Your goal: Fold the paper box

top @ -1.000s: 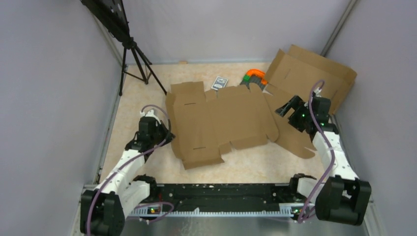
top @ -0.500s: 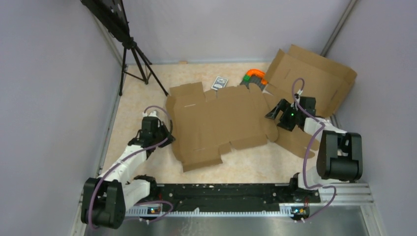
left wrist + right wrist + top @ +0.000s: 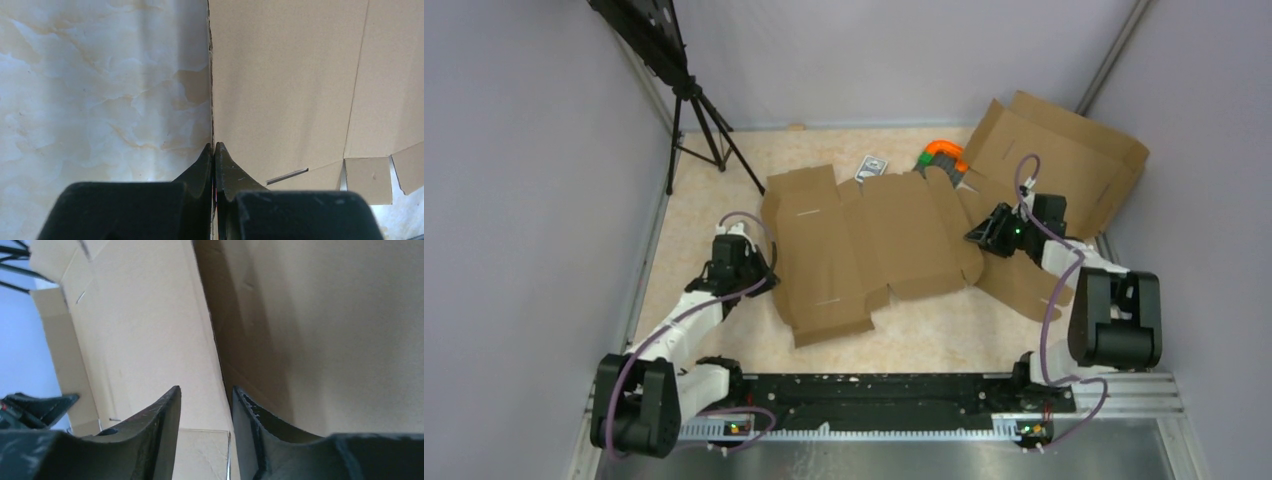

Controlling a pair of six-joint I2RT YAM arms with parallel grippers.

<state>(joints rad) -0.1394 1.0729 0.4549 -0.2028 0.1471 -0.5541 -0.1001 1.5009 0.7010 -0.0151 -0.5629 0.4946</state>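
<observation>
The paper box [image 3: 864, 245] is a brown cardboard blank with flaps and creases, spread across the middle of the table. My left gripper [image 3: 767, 279] is at its left edge. In the left wrist view the gripper [image 3: 214, 145] is shut, with the box's [image 3: 285, 75] thin edge running in between the fingers. My right gripper [image 3: 975, 236] is at the box's right edge. In the right wrist view that gripper [image 3: 206, 388] shows a gap between its fingers. A cardboard edge [image 3: 215, 340] runs down close to the right finger [image 3: 250, 415].
A second brown cardboard sheet [image 3: 1064, 150] leans at the back right and reaches under the right arm. An orange and green object [image 3: 942, 152] and a small grey card pack [image 3: 872, 167] lie behind the box. A black tripod [image 3: 699, 120] stands at the back left. Grey walls enclose the table.
My right arm has swung in and down to the box's right edge, and its jaws have narrowed. The left gripper stays shut on the left edge.
</observation>
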